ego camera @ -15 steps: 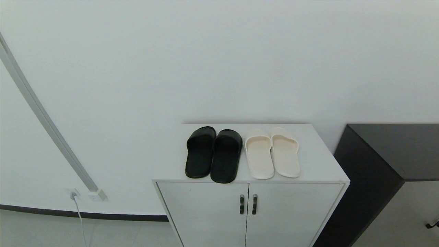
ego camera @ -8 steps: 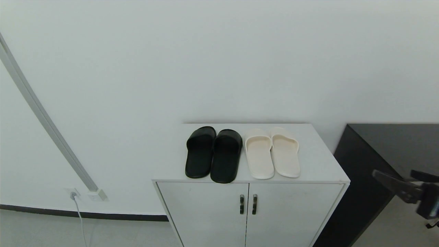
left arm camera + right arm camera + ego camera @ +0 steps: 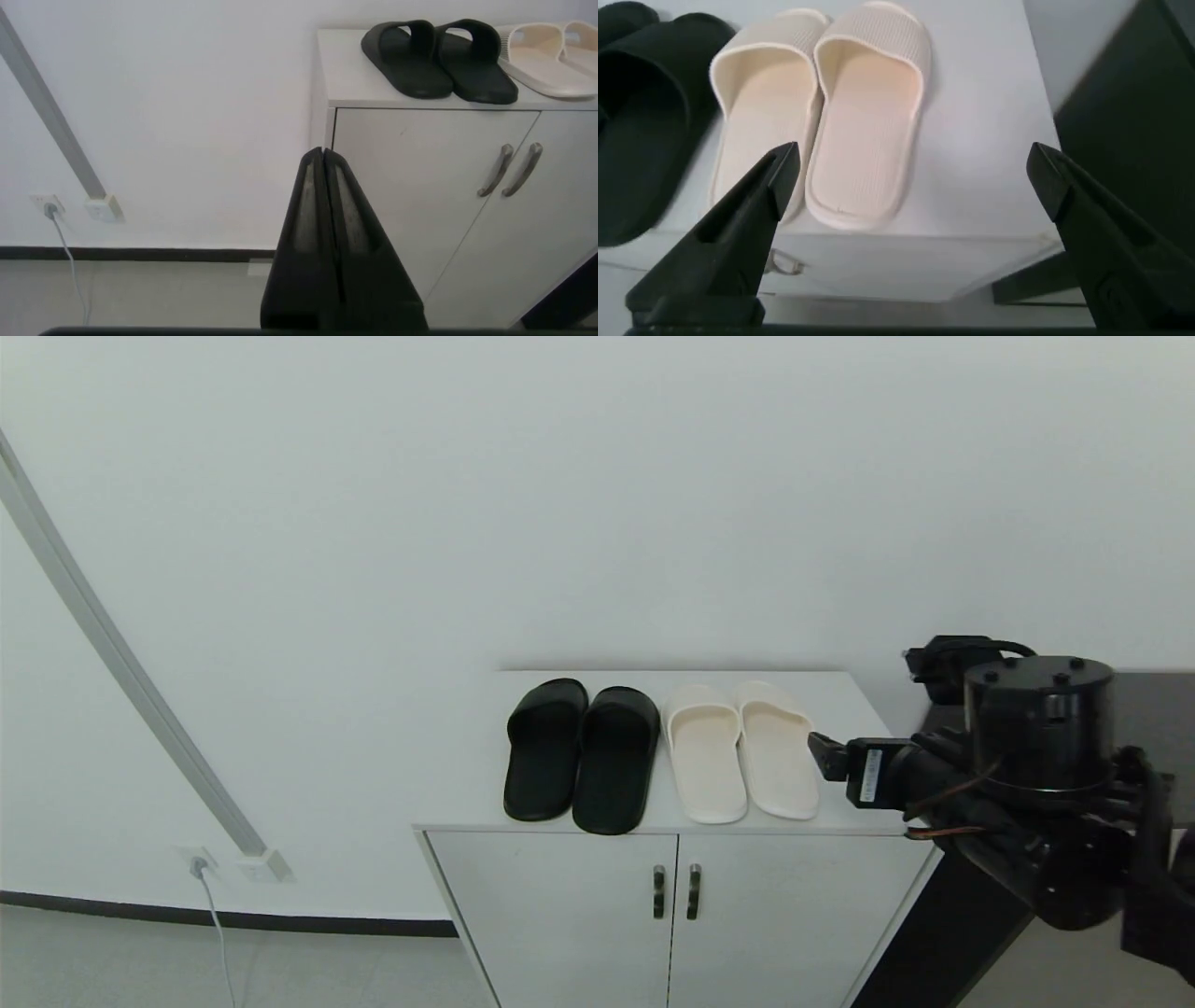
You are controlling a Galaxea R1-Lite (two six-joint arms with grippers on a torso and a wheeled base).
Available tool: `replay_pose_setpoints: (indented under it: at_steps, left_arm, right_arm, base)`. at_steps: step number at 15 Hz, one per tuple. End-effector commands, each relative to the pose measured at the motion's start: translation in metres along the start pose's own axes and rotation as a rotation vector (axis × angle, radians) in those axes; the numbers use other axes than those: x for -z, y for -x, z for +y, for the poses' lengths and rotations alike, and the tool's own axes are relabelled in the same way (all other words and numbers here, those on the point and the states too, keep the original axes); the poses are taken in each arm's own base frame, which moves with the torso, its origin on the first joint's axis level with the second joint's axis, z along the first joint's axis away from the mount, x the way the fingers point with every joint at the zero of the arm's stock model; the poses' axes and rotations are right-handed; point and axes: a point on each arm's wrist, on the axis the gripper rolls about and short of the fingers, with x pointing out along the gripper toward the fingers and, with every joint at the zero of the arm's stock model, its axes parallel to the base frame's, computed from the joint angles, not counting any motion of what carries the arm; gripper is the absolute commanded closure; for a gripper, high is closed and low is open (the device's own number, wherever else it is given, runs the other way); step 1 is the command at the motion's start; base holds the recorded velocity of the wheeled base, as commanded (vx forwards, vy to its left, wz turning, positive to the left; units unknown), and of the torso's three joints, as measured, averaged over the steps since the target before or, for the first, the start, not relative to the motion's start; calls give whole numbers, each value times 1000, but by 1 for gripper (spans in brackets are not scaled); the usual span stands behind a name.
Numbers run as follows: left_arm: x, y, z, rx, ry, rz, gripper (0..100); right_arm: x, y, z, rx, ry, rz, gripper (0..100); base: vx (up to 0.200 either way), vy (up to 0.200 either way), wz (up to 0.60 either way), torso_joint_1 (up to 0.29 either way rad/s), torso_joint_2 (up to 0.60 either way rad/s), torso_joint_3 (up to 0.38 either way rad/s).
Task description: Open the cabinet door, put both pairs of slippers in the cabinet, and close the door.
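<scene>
Right gripper (image 3: pixel 913 154) is hovering, jaws spread wide, over cream ribbed foam slippers (image 3: pixel 859 131), likely spanning for pickup; left gripper (image 3: pixel 324 163) is sitting pinched closed.

**Black arm hardware, right side**

Right arm (image 3: pixel 1038 733) is showing a matte black drum joint, small screws ringing its cap, black cable looping behind, red-orange wires trailing beneath. White label is sitting behind right gripper (image 3: pixel 823 756). Left gripper (image 3: pixel 324 159) is tapering black, wedge-shaped.

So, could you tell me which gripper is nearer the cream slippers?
Right. The right gripper hovers open just beside the cream slippers; the left gripper is shut, low before the cabinet.
</scene>
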Motion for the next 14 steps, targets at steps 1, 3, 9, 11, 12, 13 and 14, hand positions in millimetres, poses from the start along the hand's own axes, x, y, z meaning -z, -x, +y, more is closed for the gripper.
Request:
replay_pose_setpoints:
  at_steps: [1,3,9,11,12,13,14]
  left_arm:
    - [0,0,0,-2,0,0,100]
    - [0,0,0,0,0,2,100]
    - [0,0,0,-2,0,0,100]
    - [0,0,0,0,0,0,100]
    - [0,0,0,0,0,0,100]
    - [0,0,0,0,0,0,100]
    - [0,0,0,-2,0,0,100]
  right_arm:
    - [16,-28,31,2,38,36,0]
    - [19,-41,45,-13,35,28,0]
    - [31,-88,77,-76,20,22,0]
    - [35,-115,84,-55,12,15,0]
    - [38,-126,84,-44,8,13,0]
    - [39,-135,85,-34,7,10,0]
    - [40,-143,84,-23,1,5,0]
  base:
    - [0,0,0,0,0,0]
    - [0,0,0,0,0,0]
    - [0,0,0,0,0,0]
    - [0,0,0,0,0,0]
    - [0,0,0,0,0,0]
    - [0,0,0,0,0,0]
    - [0,0,0,0,0,0]
